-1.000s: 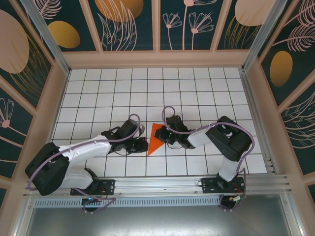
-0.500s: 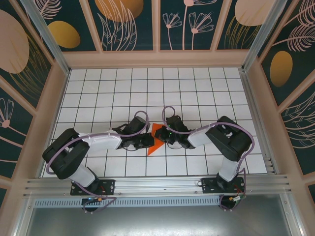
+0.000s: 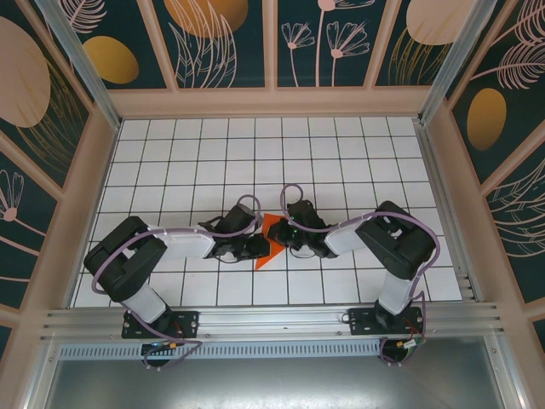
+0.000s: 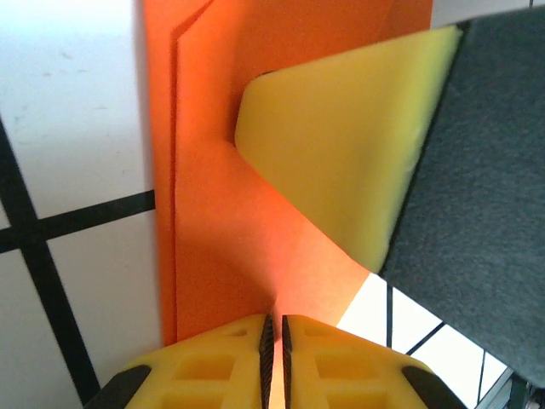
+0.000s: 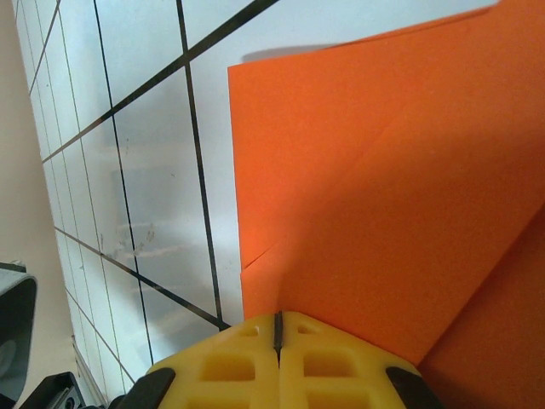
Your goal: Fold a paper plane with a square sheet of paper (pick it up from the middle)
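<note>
My left pincer [image 4: 274, 317] has swung in to the square sheet of paper [image 4: 213, 221], jaws nearly together, the folded edge at its tips; the right pincer [image 5: 278, 317], closed tight, stays pressing it opposite, so a crease looks next

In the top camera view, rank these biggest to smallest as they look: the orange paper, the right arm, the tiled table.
1. tiled table.
2. right arm, raised nearer the camera, which inflates it.
3. orange paper, partly covered, clearly smallest.

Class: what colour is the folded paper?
The paper is bright orange; the right wrist view shows it best.
</note>
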Controlling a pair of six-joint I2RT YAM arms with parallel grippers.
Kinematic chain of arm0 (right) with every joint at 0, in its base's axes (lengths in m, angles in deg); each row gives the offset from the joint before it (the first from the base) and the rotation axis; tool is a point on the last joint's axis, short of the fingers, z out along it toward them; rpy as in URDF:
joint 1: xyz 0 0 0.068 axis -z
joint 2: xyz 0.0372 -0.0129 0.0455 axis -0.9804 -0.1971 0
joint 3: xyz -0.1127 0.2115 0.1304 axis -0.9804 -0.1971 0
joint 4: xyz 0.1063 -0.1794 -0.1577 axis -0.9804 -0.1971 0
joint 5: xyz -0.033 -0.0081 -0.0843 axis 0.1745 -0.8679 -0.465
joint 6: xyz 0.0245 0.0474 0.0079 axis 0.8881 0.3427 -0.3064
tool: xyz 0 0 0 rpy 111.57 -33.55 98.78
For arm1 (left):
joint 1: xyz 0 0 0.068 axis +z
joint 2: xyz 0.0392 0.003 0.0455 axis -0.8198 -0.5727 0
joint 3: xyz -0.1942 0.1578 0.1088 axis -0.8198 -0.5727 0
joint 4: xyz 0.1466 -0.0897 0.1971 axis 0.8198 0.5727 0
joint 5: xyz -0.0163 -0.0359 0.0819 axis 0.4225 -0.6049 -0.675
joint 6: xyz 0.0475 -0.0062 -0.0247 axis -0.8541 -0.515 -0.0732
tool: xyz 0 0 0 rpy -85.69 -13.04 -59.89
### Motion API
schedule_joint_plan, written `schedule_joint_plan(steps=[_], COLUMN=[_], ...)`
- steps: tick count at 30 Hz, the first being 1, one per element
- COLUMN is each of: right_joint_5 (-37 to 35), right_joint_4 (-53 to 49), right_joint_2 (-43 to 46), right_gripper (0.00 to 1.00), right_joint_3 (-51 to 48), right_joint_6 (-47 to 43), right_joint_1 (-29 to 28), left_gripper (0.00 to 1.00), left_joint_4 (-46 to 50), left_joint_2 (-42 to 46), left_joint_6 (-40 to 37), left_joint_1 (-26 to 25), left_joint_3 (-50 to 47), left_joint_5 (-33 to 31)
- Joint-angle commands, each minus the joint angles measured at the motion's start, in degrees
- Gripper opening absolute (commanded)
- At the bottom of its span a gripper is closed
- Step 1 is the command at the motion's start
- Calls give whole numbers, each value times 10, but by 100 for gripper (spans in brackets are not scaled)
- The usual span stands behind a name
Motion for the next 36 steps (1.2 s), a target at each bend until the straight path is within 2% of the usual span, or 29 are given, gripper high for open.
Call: schedule_joint_plan(steps=[1,13,33,36], right_joint_5=[-61,-63,-66,-66], right_joint_4=[-103,-107,-126,-125], right_joint_2=[-50,-53,-58,-58], right_gripper=[7,7,7,7], right_joint_3=[-23,-24,-11,-10], right_joint_6=[-13,-11,-18,-17], right_joint_1=[5,5,6,6], left_gripper=[14,11,10,9], left_joint_4=[80,126,204,227], left_joint_2=[-25,45,114,133], left_joint_6=[-30,-53,-56,-61], left_joint_1=[-5,-5,-6,-7], left_joint_3=[-20,-95,-109,-90], left_joint_5=[4,52,50,25])
